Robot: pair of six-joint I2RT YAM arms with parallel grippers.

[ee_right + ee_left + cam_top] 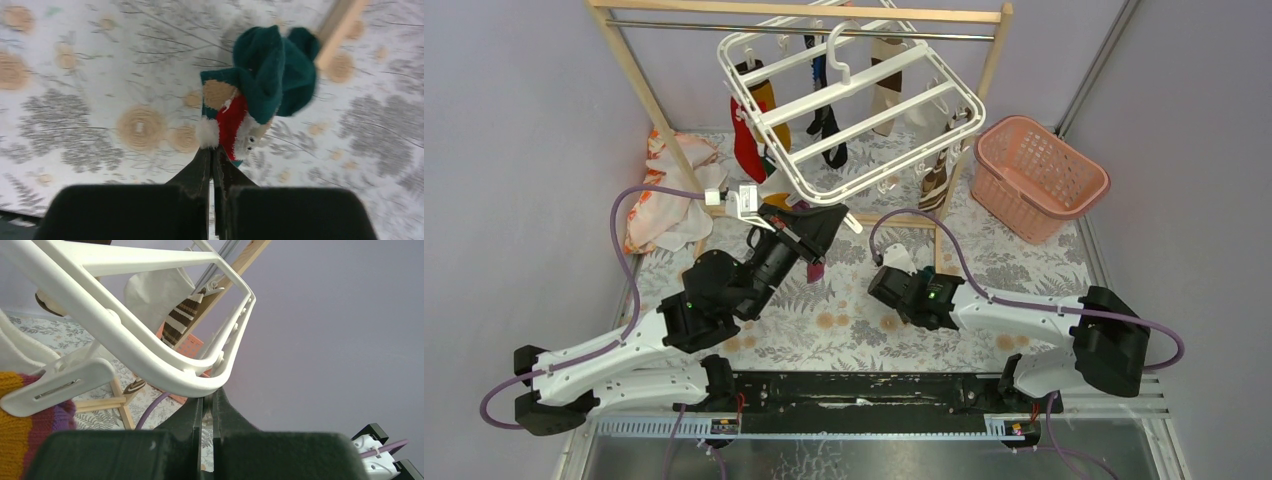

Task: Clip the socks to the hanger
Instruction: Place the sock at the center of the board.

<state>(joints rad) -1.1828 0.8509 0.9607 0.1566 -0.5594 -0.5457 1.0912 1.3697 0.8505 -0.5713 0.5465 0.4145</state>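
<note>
No text, label, brand, number or sign can be read in any of the three views. Pale marks on the long black base plate (864, 392), at the bottom centre of the top view, are too small to tell as letters.

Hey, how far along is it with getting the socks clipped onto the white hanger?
Done: several socks hang clipped on the hanger, among them a red sock, a black sock and a brown-striped sock. In hand: the right gripper pinches a teal sock; the left gripper is shut at the hanger's corner. Left: the teal sock is not yet clipped; whether more socks wait is not visible.
</note>
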